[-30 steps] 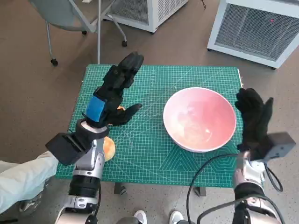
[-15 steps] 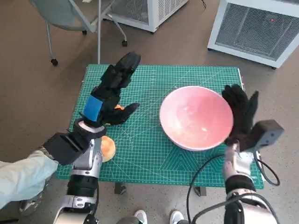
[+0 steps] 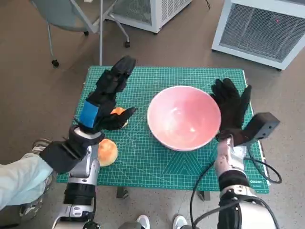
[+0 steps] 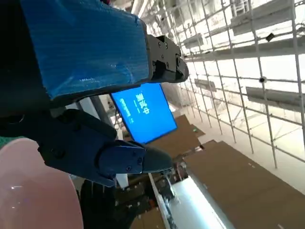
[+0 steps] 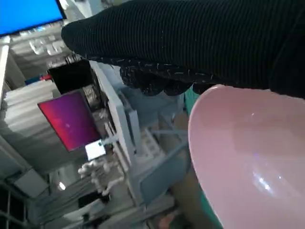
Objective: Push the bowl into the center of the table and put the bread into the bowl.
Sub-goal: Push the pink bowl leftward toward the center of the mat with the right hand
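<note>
1. Pale forearms come up from the near edge of the table (image 3: 143, 169), which is covered by a green cutting mat.
2. Just beside the left wrist, on the near side, lies one round bread roll (image 3: 107, 151); a second orange piece (image 3: 118, 114) sits partly hidden under the left hand's thumb, and I cannot tell whether they touch.
3. The left hand (image 3: 106, 95) hangs above the mat with fingers stretched wide and away, holding nothing.
4. The right hand (image 3: 231, 107), gloved, stands upright with fingers spread, its palm flat against the outer wall of the pink bowl (image 3: 183, 117); it grips nothing.
5. The bowl stands roughly mid-table, between the two hands.
6. Risk, as I judge it: a flat palm high on a sloped wall could tip the bowl or ride over its rim instead of sliding it.
7. Pushed too far, the bowl could reach the bread and the waiting left hand, knocking the roll off the near edge.
</note>
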